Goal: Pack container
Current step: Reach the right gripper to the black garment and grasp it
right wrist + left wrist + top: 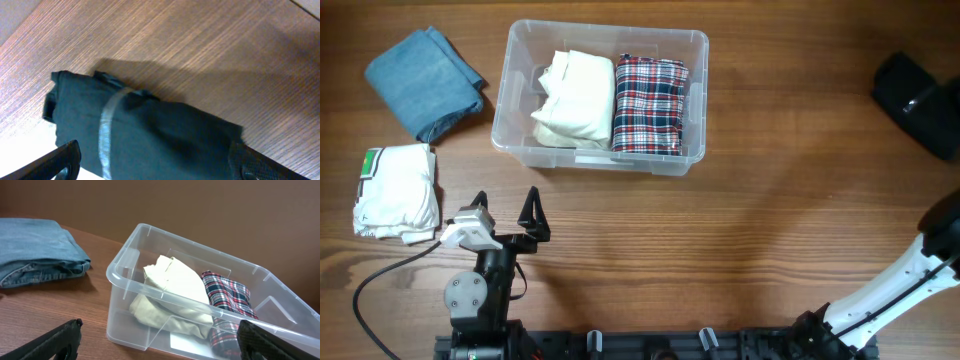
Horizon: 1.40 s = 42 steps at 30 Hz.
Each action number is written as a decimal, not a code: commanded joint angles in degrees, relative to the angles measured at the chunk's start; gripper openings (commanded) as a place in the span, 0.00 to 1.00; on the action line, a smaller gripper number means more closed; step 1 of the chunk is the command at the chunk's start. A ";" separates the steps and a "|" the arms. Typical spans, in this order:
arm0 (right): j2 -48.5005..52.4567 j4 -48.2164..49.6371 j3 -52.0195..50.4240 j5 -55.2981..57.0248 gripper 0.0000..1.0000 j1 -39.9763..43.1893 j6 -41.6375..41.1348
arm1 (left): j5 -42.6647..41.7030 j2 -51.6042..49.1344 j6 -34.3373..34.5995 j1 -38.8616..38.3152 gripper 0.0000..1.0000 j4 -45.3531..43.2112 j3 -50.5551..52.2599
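The clear plastic container stands at the back middle of the table. It holds a folded cream garment on the left and a red plaid garment on the right. My left gripper is open and empty, in front of the container's left corner. The left wrist view shows the container, the cream garment and the plaid garment beyond my open left fingers. My right gripper is open, its fingers either side of a folded black garment and above it.
Folded blue jeans lie at the back left and also show in the left wrist view. A folded white garment lies left of my left gripper. The black garment lies at the far right. The right arm crosses the front right corner.
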<state>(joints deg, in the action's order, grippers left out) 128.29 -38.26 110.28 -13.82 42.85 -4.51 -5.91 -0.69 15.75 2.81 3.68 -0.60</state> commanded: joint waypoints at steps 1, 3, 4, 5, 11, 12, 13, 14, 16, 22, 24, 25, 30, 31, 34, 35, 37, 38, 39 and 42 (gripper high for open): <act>2.27 0.70 -0.15 -6.23 0.95 1.18 1.66 | -0.04 0.52 -0.52 0.46 1.00 0.24 0.28; 3.54 0.74 -0.15 -7.85 0.95 2.01 3.61 | -0.07 0.52 -0.52 0.48 1.00 0.24 0.28; 4.42 0.83 -0.15 -9.01 0.95 2.47 5.07 | -0.07 0.52 -0.52 0.48 1.00 0.24 0.28; 4.87 1.09 -0.15 -10.16 0.95 2.91 6.27 | -0.07 0.52 -0.52 0.46 1.00 0.24 0.28; 5.33 4.87 0.07 -10.71 0.96 5.05 9.27 | -0.07 0.52 -0.52 0.48 1.00 0.24 0.28; 5.33 5.53 0.07 -10.71 0.96 6.08 9.22 | -0.07 0.52 -0.52 0.48 1.00 0.24 0.28; 5.33 5.75 0.07 -10.71 0.97 6.71 9.25 | -0.07 0.52 -0.52 0.46 1.00 0.24 0.28; 5.33 5.92 0.07 -10.71 0.98 7.39 9.29 | -0.07 0.52 -0.52 0.46 1.00 0.24 0.28; 5.38 6.08 0.04 -10.75 0.99 8.17 10.25 | -0.07 0.52 -0.52 0.48 1.00 0.24 0.28; 10.88 6.14 -0.15 -16.61 0.94 5.40 10.38 | -0.07 0.52 -0.52 0.48 1.00 0.24 0.28; 13.05 6.47 -0.15 -17.66 0.89 3.89 10.19 | -0.04 0.52 -0.52 0.46 1.00 0.24 0.28; 13.84 7.15 -0.15 -17.79 0.85 3.15 9.11 | -0.07 0.52 -0.52 0.48 1.00 0.24 0.28; 14.12 8.44 -0.13 -20.70 0.04 2.01 2.78 | -0.07 0.52 -0.52 0.46 1.00 0.24 0.28; 13.99 8.41 -0.11 -25.51 0.04 1.99 0.90 | -0.07 0.52 -0.52 0.48 1.00 0.24 0.28; 12.55 5.60 -0.11 -26.80 0.04 0.70 -10.23 | -0.07 0.52 -0.52 0.46 1.00 0.24 0.28; 11.30 4.87 -0.11 -26.77 0.04 -0.72 -12.33 | -0.07 0.52 -0.52 0.48 1.00 0.24 0.28; 7.50 4.28 -0.11 -27.06 0.04 -4.39 -13.73 | -0.07 0.52 -0.52 0.46 1.00 0.24 0.28; 4.00 4.04 -0.11 -27.12 0.04 -7.02 -13.77 | -0.07 0.52 -0.52 0.46 1.00 0.24 0.28; 0.52 3.56 -0.11 -25.77 0.04 -9.20 -15.43 | -0.07 0.52 -0.52 0.48 1.00 0.24 0.28; -11.76 2.49 -0.11 -22.16 0.04 -16.39 -19.19 | -0.04 0.52 -0.52 0.46 1.00 0.24 0.28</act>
<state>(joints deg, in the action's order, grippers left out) 130.37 -35.79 109.51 -36.34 31.14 -19.09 -5.89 -0.69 15.77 2.81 3.66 -0.60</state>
